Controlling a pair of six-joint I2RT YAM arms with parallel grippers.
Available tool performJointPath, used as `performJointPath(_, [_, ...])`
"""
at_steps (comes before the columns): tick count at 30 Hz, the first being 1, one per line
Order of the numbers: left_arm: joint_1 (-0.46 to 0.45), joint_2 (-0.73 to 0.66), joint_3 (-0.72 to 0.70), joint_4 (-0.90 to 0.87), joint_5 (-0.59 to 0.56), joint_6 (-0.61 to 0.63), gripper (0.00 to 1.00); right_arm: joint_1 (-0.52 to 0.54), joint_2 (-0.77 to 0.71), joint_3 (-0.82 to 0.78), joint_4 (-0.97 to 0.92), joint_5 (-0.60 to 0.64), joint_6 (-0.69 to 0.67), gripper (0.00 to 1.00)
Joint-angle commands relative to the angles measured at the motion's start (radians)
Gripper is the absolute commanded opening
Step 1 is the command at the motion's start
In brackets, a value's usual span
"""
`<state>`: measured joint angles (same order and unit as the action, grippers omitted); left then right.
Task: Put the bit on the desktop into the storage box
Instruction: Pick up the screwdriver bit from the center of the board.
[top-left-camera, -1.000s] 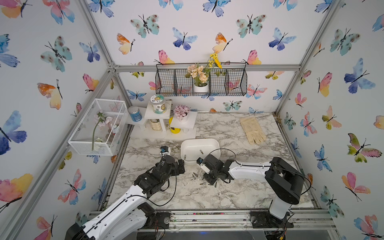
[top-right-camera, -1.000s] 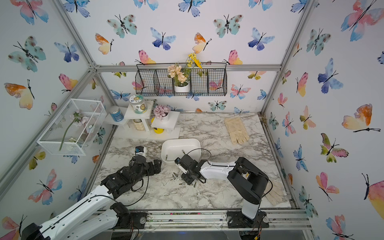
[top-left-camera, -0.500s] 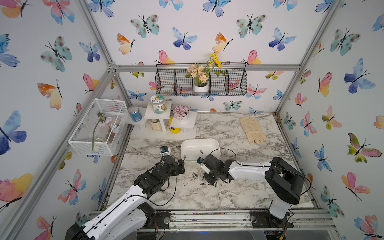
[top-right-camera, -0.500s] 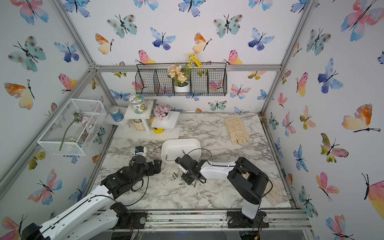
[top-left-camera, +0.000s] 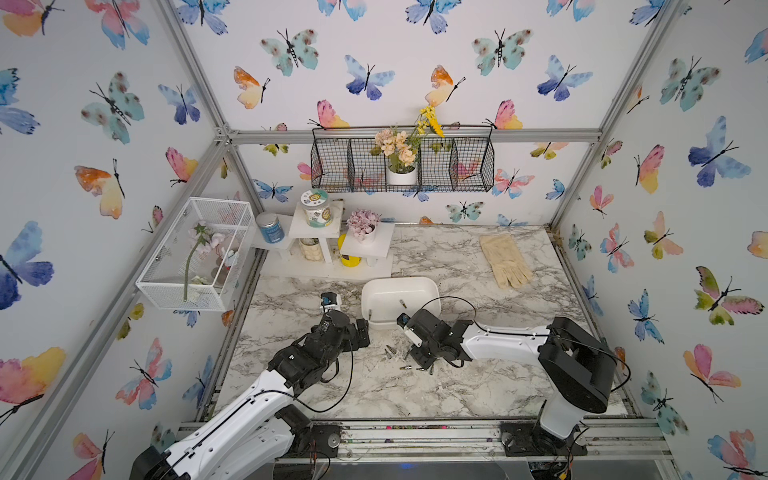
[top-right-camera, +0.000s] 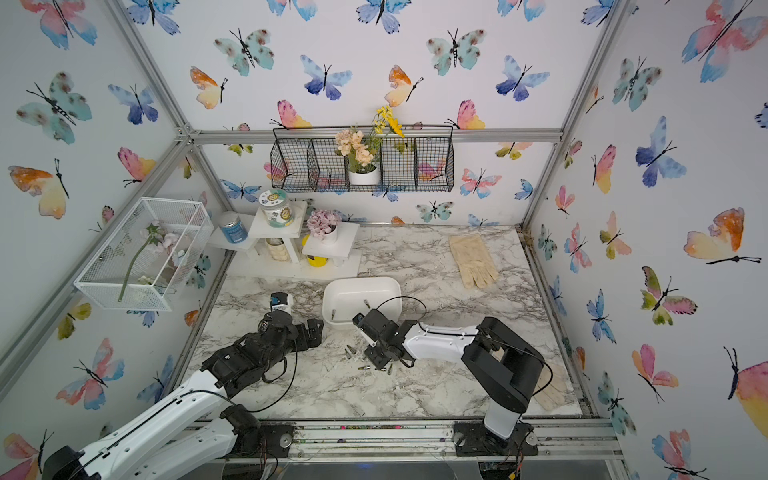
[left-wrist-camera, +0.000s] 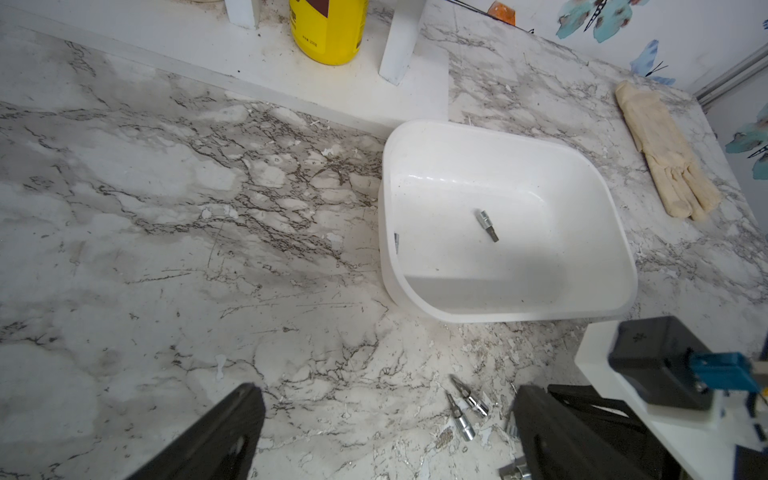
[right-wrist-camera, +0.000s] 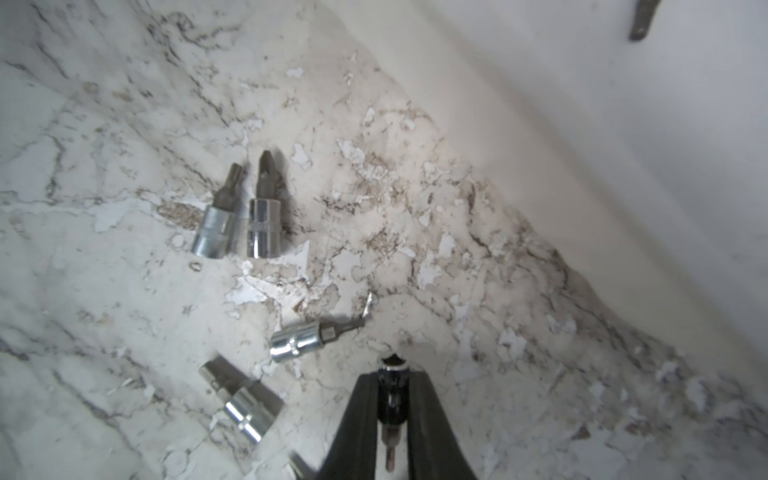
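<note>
First, far left: left end effector (left-wrist-camera: 386, 392), spread wide and empty, low over the bench (left-wrist-camera: 166, 249) near the box's left front corner.

Next, centre and farther back: box (top-left-camera: 419, 291), open-topped, flat on the bench, with two stored bits (left-wrist-camera: 487, 224) on its floor.

Then, just in front of the box: loose bits (right-wrist-camera: 266, 224) lying flat on the bench, two side by side and pointing the same way, two more nearer the right fingers.

Further right: right end effector (right-wrist-camera: 393, 374), pinched narrow on one bit (right-wrist-camera: 390, 401), fingers aimed down among the loose ones. Holds it lengthwise, long axis along the fingers and not across them. Cannot tell whether clear of the bench yet.

Judged from this: pick looks made, carry to come. From the held bit, box direction: forward, away from the arm's base, slightly toward the robot's left; near, with only the front wall between. Nearer arm by far: right. Likely calls for a lift above the rim, a short reach forward, then a release over the floor. Possible trouble: a low carry clipping the rim, or the fingers nudging loose bits on the way up.
</note>
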<state>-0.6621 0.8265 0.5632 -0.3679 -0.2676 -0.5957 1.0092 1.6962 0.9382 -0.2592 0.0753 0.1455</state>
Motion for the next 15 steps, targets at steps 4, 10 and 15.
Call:
performJointPath(4, [0.002, -0.01, 0.0, -0.007, -0.014, -0.011, 0.99, 0.001, -0.128, 0.024, -0.05, 0.053, 0.04, 0.14])
performJointPath(10, [0.004, -0.006, -0.006, -0.004, -0.007, -0.013, 0.99, -0.02, -0.154, 0.116, -0.088, 0.064, 0.048, 0.14])
performJointPath(15, [0.003, -0.004, -0.006, -0.007, -0.001, -0.013, 0.99, -0.076, -0.106, 0.219, -0.075, 0.042, 0.037, 0.14])
